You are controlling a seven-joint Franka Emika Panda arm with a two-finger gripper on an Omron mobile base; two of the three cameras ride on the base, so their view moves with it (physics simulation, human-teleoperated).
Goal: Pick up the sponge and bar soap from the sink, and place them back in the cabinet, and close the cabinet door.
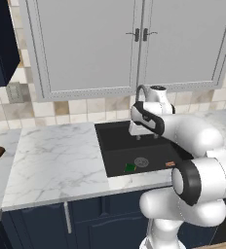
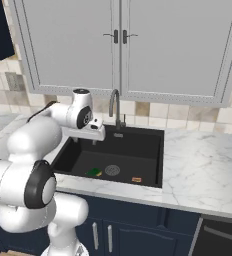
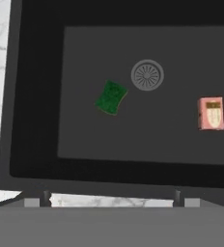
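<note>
The gripper (image 2: 94,141) hangs above the front left edge of the sink (image 2: 153,145), pointed down into the basin, with its jaws spread wide and nothing between them. In the hand view its two dark fingertips (image 3: 46,197) rise well apart at the bottom edge.

Below it on the black basin floor, the sponge (image 3: 111,97) lies green face up, just beside the round grey drain (image 3: 147,75) and turned at a slant. The bar soap (image 3: 211,113) lies flat on the far side of the drain from the sponge, well apart from it and nearer the basin wall. Neither one is touched yet.

The risks look plain enough. Both pieces are low and flat, so a descent that stops short would probably close on air, and one that goes too deep could press the fingertips into the basin floor. The sponge's slant means the jaws may need turning to match it, or they could catch a corner and let it slip. The curved tap (image 2: 115,106) stands at the sink's back edge and could be clipped on the lift.

Around the sink runs a white marble counter (image 1: 56,160), backed by beige tiles (image 1: 81,107) and light grey wall cabinets (image 1: 85,44). A dark navy cabinet (image 1: 0,41) hangs at upper left.
</note>
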